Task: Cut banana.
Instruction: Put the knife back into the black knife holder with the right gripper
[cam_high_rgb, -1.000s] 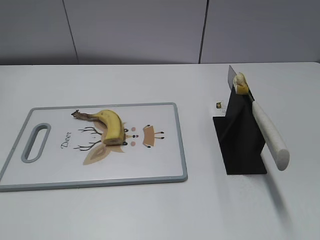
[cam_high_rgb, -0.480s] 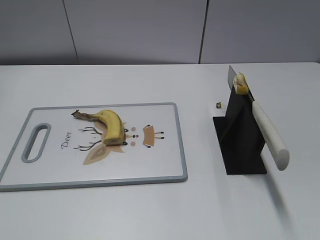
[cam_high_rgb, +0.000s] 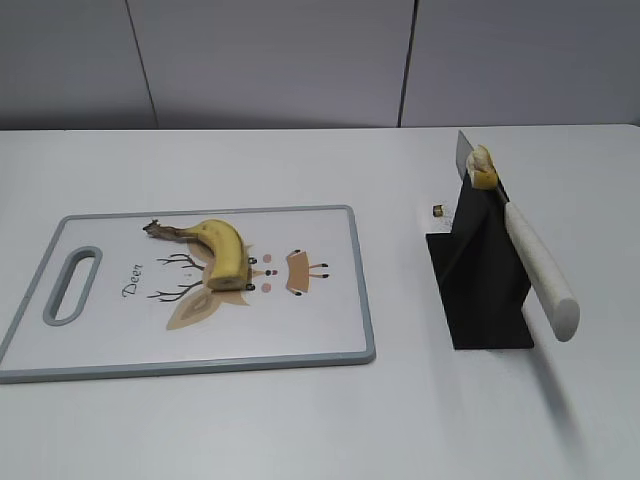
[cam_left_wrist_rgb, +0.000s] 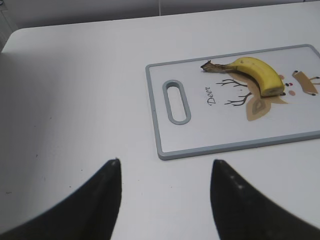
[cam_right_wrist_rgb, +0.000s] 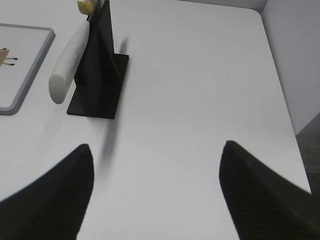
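A yellow banana with one end cut flat lies on a white cutting board with a grey rim and a deer drawing. It also shows in the left wrist view on the board. A knife with a white handle rests in a black stand, with a small piece of banana stuck by its blade. The knife and stand show in the right wrist view. My left gripper is open over bare table. My right gripper is open over bare table. Neither arm shows in the exterior view.
A tiny dark crumb lies on the white table just left of the stand. The table's right edge runs close to my right gripper. A grey wall stands behind the table.
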